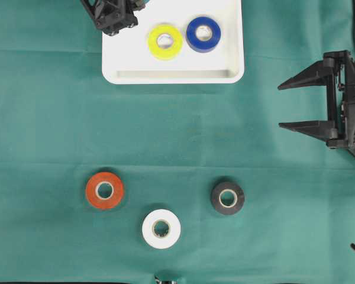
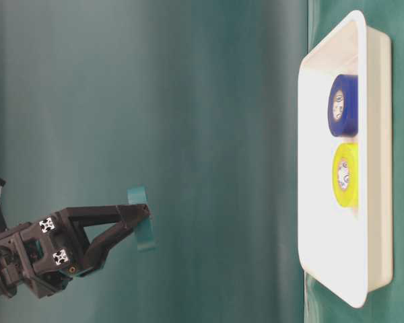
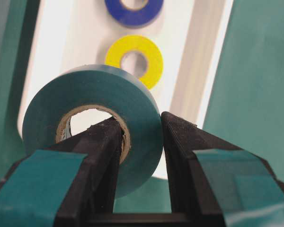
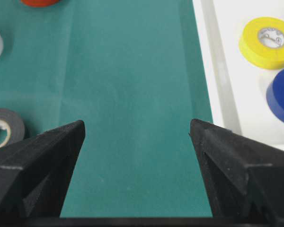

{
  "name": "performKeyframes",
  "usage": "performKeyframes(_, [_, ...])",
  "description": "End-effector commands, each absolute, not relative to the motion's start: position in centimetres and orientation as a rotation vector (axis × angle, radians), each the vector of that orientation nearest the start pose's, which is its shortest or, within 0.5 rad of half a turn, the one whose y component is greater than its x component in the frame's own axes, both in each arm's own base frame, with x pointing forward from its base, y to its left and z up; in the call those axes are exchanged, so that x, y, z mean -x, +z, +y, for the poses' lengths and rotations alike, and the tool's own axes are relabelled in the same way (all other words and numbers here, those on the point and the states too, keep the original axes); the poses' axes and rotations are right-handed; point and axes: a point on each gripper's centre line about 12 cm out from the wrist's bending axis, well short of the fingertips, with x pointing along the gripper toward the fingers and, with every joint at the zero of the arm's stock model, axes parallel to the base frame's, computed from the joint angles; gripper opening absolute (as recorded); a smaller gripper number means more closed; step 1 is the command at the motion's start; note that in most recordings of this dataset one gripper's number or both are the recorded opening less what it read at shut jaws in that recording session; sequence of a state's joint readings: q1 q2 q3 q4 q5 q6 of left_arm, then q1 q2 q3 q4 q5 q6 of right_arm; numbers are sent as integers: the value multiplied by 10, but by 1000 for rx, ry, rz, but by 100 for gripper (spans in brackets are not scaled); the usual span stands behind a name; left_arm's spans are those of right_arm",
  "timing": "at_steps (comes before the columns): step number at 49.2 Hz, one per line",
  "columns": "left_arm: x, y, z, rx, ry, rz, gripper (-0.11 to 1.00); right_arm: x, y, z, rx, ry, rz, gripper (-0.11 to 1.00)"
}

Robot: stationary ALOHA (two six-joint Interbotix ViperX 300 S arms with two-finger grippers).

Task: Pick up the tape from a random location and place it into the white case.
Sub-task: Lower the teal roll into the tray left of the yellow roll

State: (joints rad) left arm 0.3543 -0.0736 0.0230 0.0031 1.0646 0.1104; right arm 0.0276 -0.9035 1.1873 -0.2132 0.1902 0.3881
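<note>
My left gripper (image 3: 141, 120) is shut on a teal tape roll (image 3: 85, 90), with one finger inside its cardboard core and the other outside the wall. It holds the roll in the air over the left end of the white case (image 3: 61, 42). A yellow roll (image 1: 165, 41) and a blue roll (image 1: 203, 34) lie flat in the white case (image 1: 171, 77). The table-level view shows the left gripper (image 2: 143, 215) and teal roll (image 2: 141, 232) well clear of the white case (image 2: 310, 202). At the right edge my right gripper (image 1: 282, 106) stands open, with nothing between its fingers.
On the green cloth toward the front lie an orange roll (image 1: 105, 190), a white roll (image 1: 161, 228) and a black roll (image 1: 228, 197). In the right wrist view the black roll (image 4: 2, 126) lies left of the open right gripper (image 4: 137, 130).
</note>
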Motion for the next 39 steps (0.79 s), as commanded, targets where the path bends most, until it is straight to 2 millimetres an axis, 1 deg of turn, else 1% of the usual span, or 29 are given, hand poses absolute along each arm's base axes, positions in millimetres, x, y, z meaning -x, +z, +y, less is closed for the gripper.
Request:
performKeyframes(1, [-372,359,139,69,275,983,23,-198,230,1,-157,-51,446,87])
performKeyframes(30, [-370,357,138,70,276,989,23,-198,230,1,-158,-52,446,87])
performKeyframes(39, [-371,352,138,72,274,995,23,-198,230,1,-158,-52,446,87])
